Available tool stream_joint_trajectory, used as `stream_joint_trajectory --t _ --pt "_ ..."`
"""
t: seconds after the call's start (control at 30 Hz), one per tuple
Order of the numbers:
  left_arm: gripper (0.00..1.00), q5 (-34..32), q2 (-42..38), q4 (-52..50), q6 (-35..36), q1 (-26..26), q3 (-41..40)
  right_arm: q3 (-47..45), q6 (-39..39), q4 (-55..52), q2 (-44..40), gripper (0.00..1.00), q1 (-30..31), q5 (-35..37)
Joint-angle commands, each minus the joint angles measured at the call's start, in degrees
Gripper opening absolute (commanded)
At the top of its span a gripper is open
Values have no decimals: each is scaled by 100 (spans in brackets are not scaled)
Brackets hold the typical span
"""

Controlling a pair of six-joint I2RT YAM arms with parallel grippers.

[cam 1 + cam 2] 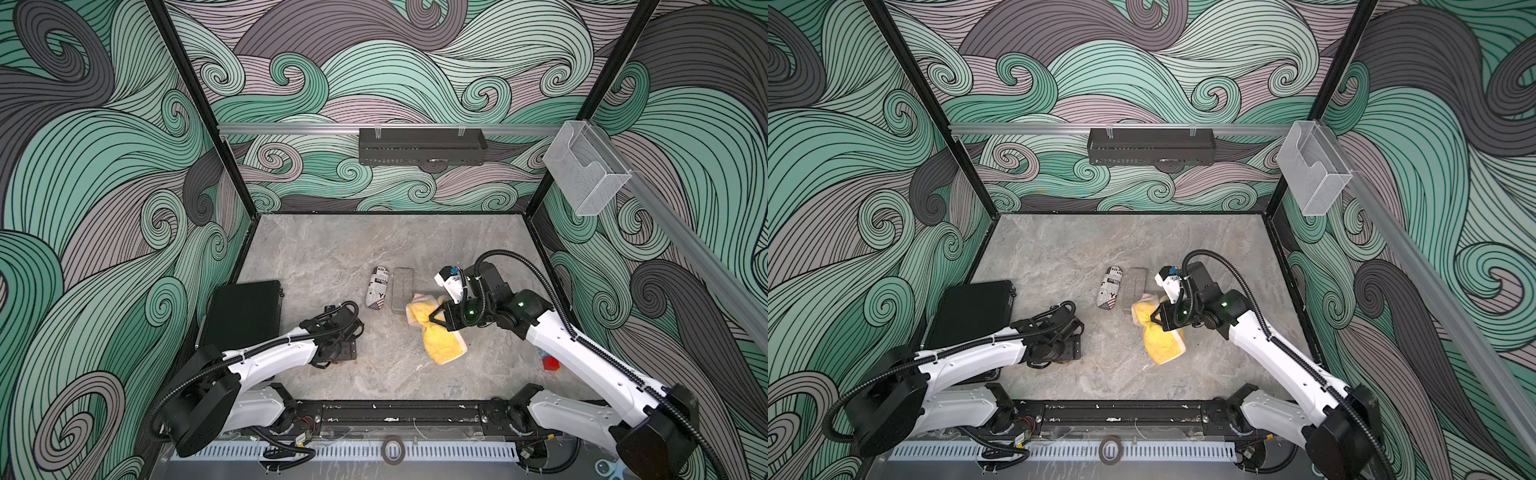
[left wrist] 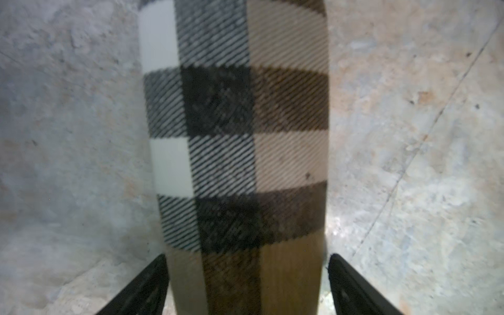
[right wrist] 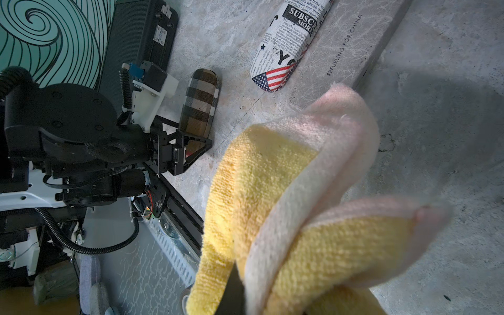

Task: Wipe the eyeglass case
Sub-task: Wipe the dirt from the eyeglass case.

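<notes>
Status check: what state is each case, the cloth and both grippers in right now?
Plaid case: closed, lying flat.
Newsprint case: closed, lying flat.
Grey case: closed, flat beside newsprint case.
Black case: closed, lying flat.
Cloth: bunched, pinched mid-length.
Left gripper: open, astride plaid case.
Right gripper: shut on cloth.

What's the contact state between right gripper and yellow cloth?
Touching: in a top view the right gripper pinches the yellow cloth, bunching it.
</notes>
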Motion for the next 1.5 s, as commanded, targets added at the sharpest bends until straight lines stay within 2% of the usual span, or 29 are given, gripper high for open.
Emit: stream_joint_trajectory --t 0.0,0.13,0.33,0.53,0.7,0.87,1.03,1.3,1.47 --pt "85 571 -322 -178 -207 -68 -239 -94 35 50 -93 0 39 48" --pt "80 976 -373 22 54 -84 -285 -127 52 113 -45 0 61 -27" --pt "79 1746 -86 506 268 -108 -101 -109 21 70 -16 0 113 -10" --pt "78 1993 78 822 467 -118 219 -127 -11 41 0 0 138 -27" --pt "78 2171 632 1200 598 -123 546 -145 -22 42 9 0 151 -11" --pt "79 1974 914 1427 735 -125 857 -204 -39 -2 -44 0 148 40" --pt "80 1471 1194 962 1190 -111 1389 -237 -48 14 -49 0 144 62" --pt "83 644 1148 382 1556 -82 1660 -238 -58 21 17 0 149 96" --pt "84 292 673 18 1690 -16 1594 -212 -49 42 17 0 148 100"
